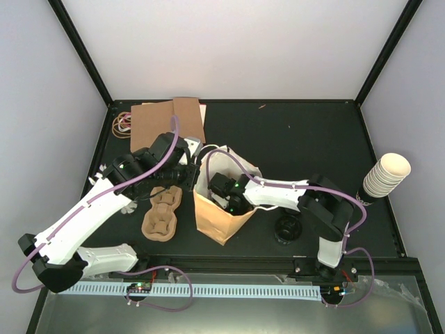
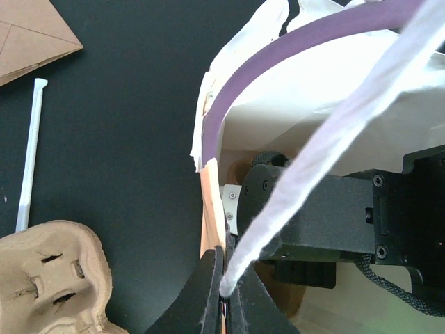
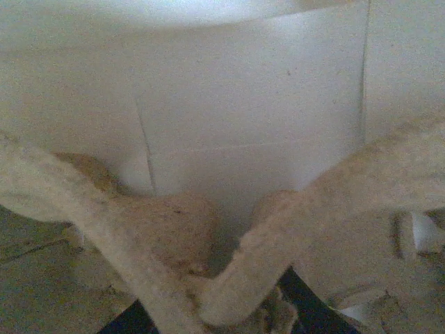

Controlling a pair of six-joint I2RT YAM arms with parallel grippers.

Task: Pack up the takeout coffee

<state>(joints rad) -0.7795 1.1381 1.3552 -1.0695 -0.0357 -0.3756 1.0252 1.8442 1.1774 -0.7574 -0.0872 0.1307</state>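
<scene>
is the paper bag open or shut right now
Open: the paper bag stands upright, mouth spread wide, the right arm reaching inside and the left hand pinching its rim.

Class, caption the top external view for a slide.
Left gripper holds the paper bag by its rim; right arm reaches inside.

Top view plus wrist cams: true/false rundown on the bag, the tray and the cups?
1. The left gripper is shut on the brown paper bag's rim. True.
2. The right arm reaches into the bag. True.
3. The brown moulded-pulp tray outside the bag lies right of it. False: left of it.
4. The stack of cream paper cups stands beside that tray. False: it is at the scene's right edge, far from the tray.
</scene>
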